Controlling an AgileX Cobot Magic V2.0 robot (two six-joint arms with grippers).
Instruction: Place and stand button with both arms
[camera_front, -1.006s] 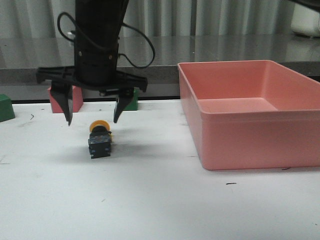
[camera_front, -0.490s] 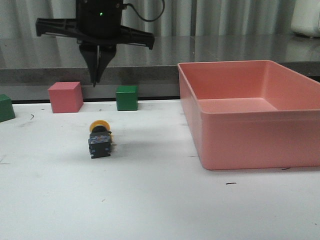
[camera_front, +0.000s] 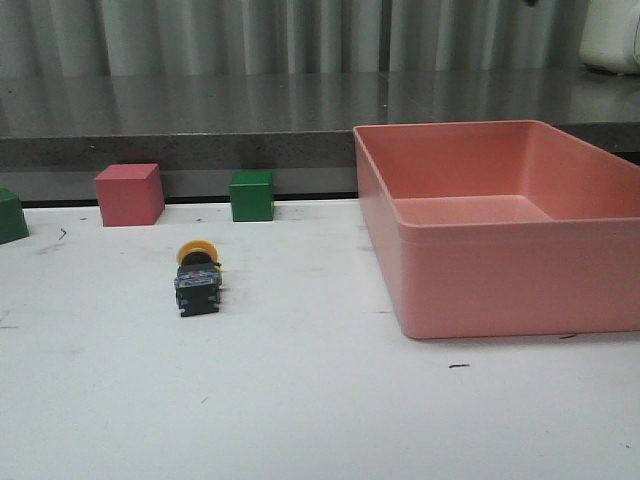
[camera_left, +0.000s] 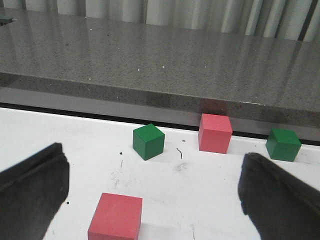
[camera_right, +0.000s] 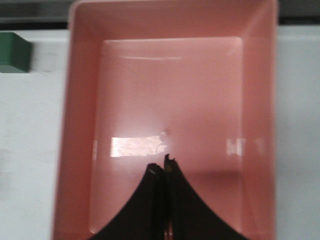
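Your button (camera_front: 198, 278) lies on its side beside the bin (camera_front: 480, 290), left gripper (camera_left: 150, 192) spread wide, right gripper (camera_right: 164, 172) clenched empty above the bin.

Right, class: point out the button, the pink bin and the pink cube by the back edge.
button (camera_front: 197, 280), front view, on its dark body behind the yellow cap.
pink bin (camera_front: 500, 275), front view, on its near outer wall.
pink cube (camera_front: 127, 195), front view, on its front face.
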